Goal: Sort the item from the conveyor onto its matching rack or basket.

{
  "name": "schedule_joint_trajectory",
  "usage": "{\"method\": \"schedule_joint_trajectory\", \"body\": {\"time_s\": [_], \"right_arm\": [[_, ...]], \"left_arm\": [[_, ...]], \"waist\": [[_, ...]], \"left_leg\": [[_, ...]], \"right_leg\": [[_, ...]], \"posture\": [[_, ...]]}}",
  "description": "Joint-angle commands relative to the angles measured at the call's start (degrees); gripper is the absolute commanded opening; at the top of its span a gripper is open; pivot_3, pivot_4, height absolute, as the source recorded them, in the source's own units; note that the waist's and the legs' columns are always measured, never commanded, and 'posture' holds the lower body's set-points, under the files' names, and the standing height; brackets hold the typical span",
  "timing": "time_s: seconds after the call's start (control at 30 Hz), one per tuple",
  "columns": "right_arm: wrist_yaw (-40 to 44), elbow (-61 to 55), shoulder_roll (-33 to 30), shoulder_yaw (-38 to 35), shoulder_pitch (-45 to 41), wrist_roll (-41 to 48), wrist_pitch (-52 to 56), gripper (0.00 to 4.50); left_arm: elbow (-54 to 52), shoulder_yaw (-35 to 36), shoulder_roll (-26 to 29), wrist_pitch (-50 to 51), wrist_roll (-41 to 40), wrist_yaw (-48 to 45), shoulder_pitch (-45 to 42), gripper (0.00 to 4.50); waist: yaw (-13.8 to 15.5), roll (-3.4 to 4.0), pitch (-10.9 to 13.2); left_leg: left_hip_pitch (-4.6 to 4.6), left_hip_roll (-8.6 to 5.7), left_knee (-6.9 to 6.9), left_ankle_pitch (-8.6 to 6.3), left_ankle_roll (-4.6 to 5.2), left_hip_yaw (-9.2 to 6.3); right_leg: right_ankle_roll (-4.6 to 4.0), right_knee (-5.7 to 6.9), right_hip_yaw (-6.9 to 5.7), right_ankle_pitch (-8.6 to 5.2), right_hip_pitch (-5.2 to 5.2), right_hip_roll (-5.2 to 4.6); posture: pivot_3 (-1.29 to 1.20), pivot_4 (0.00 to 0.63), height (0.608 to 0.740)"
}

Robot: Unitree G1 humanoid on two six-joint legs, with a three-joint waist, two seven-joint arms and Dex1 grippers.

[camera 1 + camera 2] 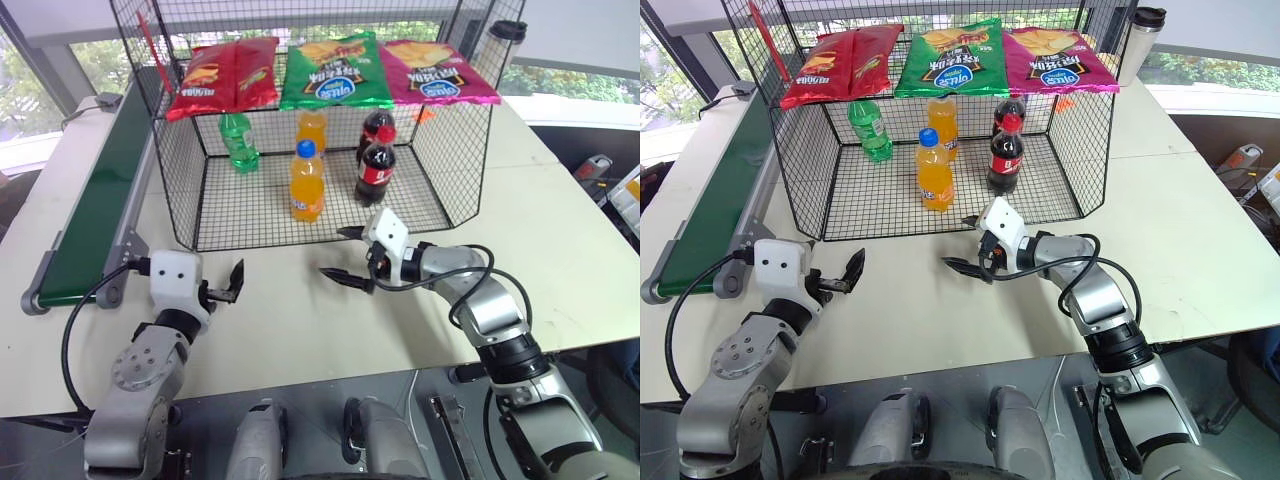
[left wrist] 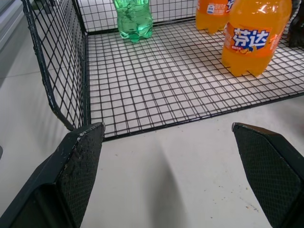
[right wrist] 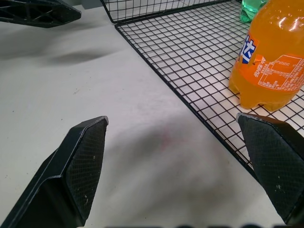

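The item is out of view. The conveyor (image 1: pixel 95 200) runs along the table's left side, and the stretch of dark-green belt that I see carries nothing. The black wire-mesh basket (image 1: pixel 176 170) stands at the back middle, its open front towards me. My left gripper (image 1: pixel 232 283) is open and empty over the bare table, just in front of the basket's left front corner. My right gripper (image 1: pixel 345 255) is also open and empty. It points left, close to the basket's front edge, near an orange bottle (image 3: pixel 270 61).
In the basket stand a green bottle with a green cap (image 1: pixel 240 143), two orange soda bottles (image 1: pixel 306 182) and two cola bottles (image 1: pixel 375 170). Three crisp bags (image 1: pixel 335 70) lie across its top. A tumbler (image 1: pixel 505 45) stands behind on the right.
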Motion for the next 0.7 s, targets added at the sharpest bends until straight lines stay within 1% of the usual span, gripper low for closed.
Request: {"method": "schedule_joint_trajectory", "body": {"time_s": [0.03,0.7], "right_arm": [[0.12,-1.57,0.29,-1.56,-0.67,1.12,-0.81,4.5],[0.27,-1.74,0.14,-1.69,-0.45,1.24,-0.68,4.5]], "left_arm": [[-2.27,0.02,0.15,-1.5,-0.1,-0.04,-0.25,4.47],[-2.17,-0.35,0.38,-1.16,0.21,0.17,0.03,4.47]], "waist": [[0.0,0.0,0.0],[0.0,0.0,0.0]], "left_leg": [[0.0,0.0,0.0,0.0,0.0,0.0],[0.0,0.0,0.0,0.0,0.0,0.0]], "right_leg": [[0.0,0.0,0.0,0.0,0.0,0.0],[0.0,0.0,0.0,0.0,0.0,0.0]], "posture": [[0.0,0.15,0.74],[0.0,0.15,0.74]]}}
